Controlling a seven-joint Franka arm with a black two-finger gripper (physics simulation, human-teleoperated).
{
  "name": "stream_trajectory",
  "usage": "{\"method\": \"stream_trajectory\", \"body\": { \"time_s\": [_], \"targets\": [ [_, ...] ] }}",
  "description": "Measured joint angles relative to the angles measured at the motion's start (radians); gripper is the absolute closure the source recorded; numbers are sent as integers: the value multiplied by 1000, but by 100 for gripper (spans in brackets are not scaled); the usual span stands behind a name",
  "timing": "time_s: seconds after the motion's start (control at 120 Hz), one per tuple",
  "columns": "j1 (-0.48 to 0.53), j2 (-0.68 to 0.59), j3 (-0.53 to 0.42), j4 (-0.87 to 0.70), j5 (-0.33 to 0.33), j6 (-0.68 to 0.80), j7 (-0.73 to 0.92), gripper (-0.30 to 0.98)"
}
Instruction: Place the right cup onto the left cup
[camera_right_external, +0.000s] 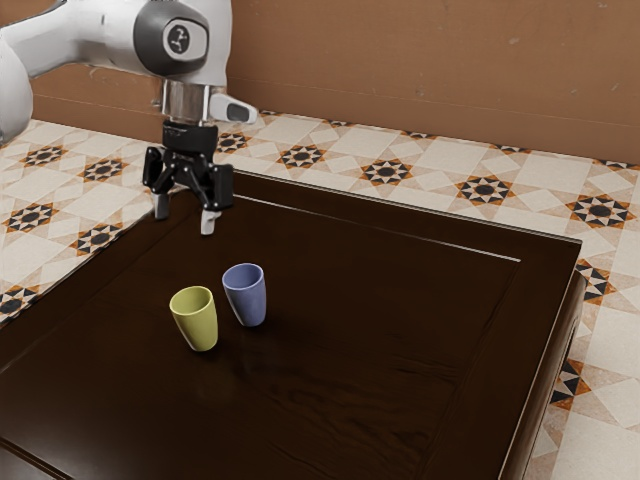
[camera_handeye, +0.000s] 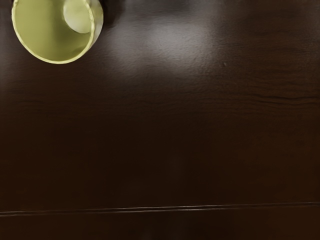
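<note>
Exterior view: gripper (camera_right_external: 185, 214) spread apart, empty; an off-centre descent could tip the yellow cup (camera_right_external: 201, 328) into the nearby blue cup (camera_right_external: 253, 305).

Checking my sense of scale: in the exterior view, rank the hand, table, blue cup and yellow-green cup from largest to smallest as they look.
1. Table
2. Hand
3. Yellow-green cup and blue cup: too alike to rank

We look down into the open round mouth of a yellow-green cup (camera_handeye: 50, 37) on a dark brown, grained bench (camera_handeye: 165, 135). A greyish sheen (camera_handeye: 170, 42) lies beside it. Well apart, a thin double line (camera_handeye: 165, 208) runs straight across; we cannot tell which bench edge is nearest.
</note>
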Motion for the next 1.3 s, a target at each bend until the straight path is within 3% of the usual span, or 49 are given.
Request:
{"method": "stream_trajectory", "body": {
  "time_s": [0.092,0.242,0.325,0.717,1.133,1.175,1.3],
  "targets": [
    [3,34,2,2,-16,130,1,0],
    [44,230,-1,153,-40,278,3,0],
    [58,282,-3,147,-74,351,4,0],
    [66,296,-8,-104,-157,644,9,0],
    [58,314,-8,-202,-188,790,9,0],
    [58,315,-11,-205,-188,800,10,6],
    [58,315,-14,-207,-180,825,12,39]
  ]
}}
